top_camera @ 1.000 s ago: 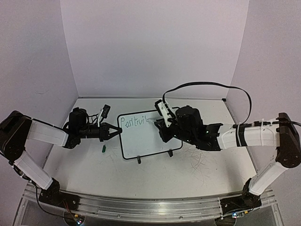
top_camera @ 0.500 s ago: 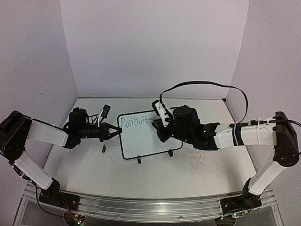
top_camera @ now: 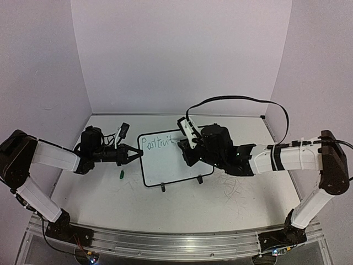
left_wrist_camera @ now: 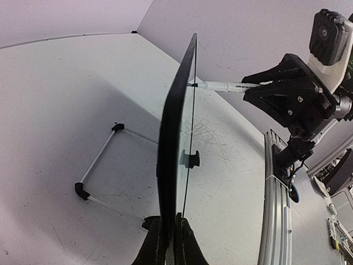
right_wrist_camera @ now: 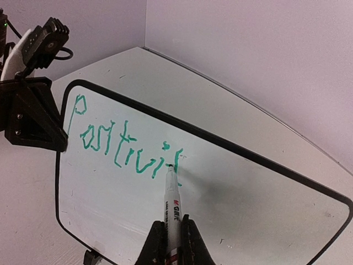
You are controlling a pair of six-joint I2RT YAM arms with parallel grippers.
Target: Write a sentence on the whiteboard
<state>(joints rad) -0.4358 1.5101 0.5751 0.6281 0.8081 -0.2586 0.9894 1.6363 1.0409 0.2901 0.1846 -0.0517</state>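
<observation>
The whiteboard (top_camera: 168,165) stands tilted at the table's centre. My left gripper (top_camera: 139,154) is shut on its left rim, and the left wrist view shows the board edge-on (left_wrist_camera: 174,138) between those jaws (left_wrist_camera: 170,243). The sentence (right_wrist_camera: 124,146), in green, reads roughly "Positivit" along the board's top (top_camera: 157,143). My right gripper (right_wrist_camera: 174,234) is shut on a white marker (right_wrist_camera: 172,204) whose tip touches the board at the last letter. From above, the right gripper (top_camera: 187,146) hovers at the board's upper right; the marker (left_wrist_camera: 220,86) meets the board face.
A small green cap (top_camera: 122,175) lies on the table left of the board. The wire stand (left_wrist_camera: 99,160) props the board from behind, and two black feet (top_camera: 162,186) sit at its front edge. Faint grey scribbles (top_camera: 231,187) mark the tabletop at right.
My right gripper has shifted slightly left with the marker, and a new green stroke has appeared at the end of the word. The left arm and board have stayed still.
</observation>
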